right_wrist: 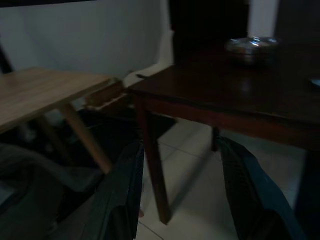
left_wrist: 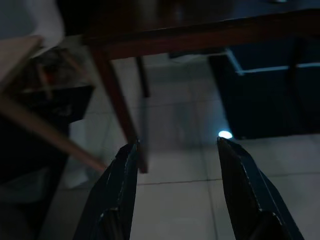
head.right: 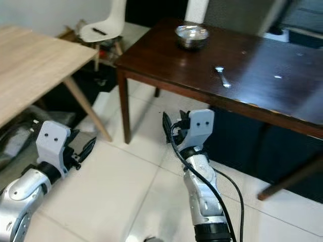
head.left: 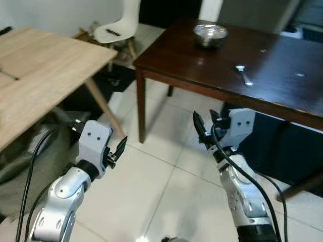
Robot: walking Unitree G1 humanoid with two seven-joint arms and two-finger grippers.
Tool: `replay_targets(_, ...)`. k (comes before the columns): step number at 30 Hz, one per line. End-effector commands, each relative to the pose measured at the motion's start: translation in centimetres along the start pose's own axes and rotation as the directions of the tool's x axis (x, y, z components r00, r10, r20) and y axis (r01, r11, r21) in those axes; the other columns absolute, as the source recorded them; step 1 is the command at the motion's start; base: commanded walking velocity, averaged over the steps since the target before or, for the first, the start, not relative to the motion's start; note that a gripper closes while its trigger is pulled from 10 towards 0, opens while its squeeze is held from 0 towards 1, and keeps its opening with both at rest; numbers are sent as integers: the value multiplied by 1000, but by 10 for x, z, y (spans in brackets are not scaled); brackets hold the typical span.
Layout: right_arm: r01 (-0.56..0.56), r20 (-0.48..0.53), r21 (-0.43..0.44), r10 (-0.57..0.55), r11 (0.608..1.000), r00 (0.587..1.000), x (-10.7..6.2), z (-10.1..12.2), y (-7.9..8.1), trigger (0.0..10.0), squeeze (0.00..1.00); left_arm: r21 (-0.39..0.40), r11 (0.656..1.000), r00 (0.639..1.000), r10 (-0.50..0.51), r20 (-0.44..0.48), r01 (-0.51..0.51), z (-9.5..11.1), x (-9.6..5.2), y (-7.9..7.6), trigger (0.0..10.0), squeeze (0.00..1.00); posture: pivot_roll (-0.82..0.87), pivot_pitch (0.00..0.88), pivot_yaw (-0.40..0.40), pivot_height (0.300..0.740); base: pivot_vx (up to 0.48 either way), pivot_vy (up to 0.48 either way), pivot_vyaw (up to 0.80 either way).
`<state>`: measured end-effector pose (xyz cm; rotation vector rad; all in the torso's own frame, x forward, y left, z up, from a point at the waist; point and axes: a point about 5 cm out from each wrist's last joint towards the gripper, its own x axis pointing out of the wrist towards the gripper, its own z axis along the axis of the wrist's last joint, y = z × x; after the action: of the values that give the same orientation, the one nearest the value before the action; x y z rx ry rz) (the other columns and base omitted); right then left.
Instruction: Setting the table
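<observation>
The robot stands on pale floor tiles (head.left: 166, 201) short of the dark wooden table (head.left: 282, 75), both arms raised in front of it to a little above the tabletop's height. The spoon (head.left: 244, 74) lies on the table well in from the near edge, ahead of and above the right gripper (head.left: 207, 126), whose fingers are spread with nothing between them. The spoon's long axis runs roughly from the far side toward the near edge, bowl end farther away, handle angled a little to the robot's right. The right arm looks plainly the nearer one for it; the left gripper (head.left: 119, 149), also spread and empty, hangs over the tiles out beyond the table's near left corner, well apart from the spoon. A shiny metal bowl (head.left: 210, 35) sits farther back, near the far edge and closer to the left end of the table. To reach the spoon, I'd judge the right arm must first move over the near edge and then come down along the handle. To the robot's left is a light wooden table (head.left: 45, 70), with a white chair (head.left: 121, 25) behind it near the wall, and dark clutter on the floor beneath
</observation>
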<state>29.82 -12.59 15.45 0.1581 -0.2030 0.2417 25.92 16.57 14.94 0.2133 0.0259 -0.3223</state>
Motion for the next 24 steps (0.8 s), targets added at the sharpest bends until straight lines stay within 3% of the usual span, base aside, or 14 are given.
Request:
replay_targets(1, -1, -18, 3, 1, 1000, 1000, -2, -3, 0, 10000, 0, -1, 1000, 1000, -7, -14, 7, -2, 0, -2, 10000, 0, -10, 0, 55, 740, 0, 0, -800)
replay_targets(14, -2, -18, 1, 2, 1000, 1000, -2, -2, 0, 10000, 0, -30, 1000, 1000, 7, 15, -6, 2, 2, 0, 10000, 0, -19, 0, 53, 740, 0, 0, -800)
replay_targets(21, -13, -16, 13, 13, 1000, 1000, -1, -1, 1, 10000, 0, -32, 997, 997, 65, 35, -64, 6, 6, 6, 10000, 0, -21, 0, 48, 740, 0, 0, -800)
replay_targets(24, -27, -10, 28, 27, 999, 1000, 1, 1, 3, 10000, 0, -20, 996, 995, 87, 47, -86, 6, 7, 7, 10000, 0, -21, 0, 48, 740, 0, 0, 0)
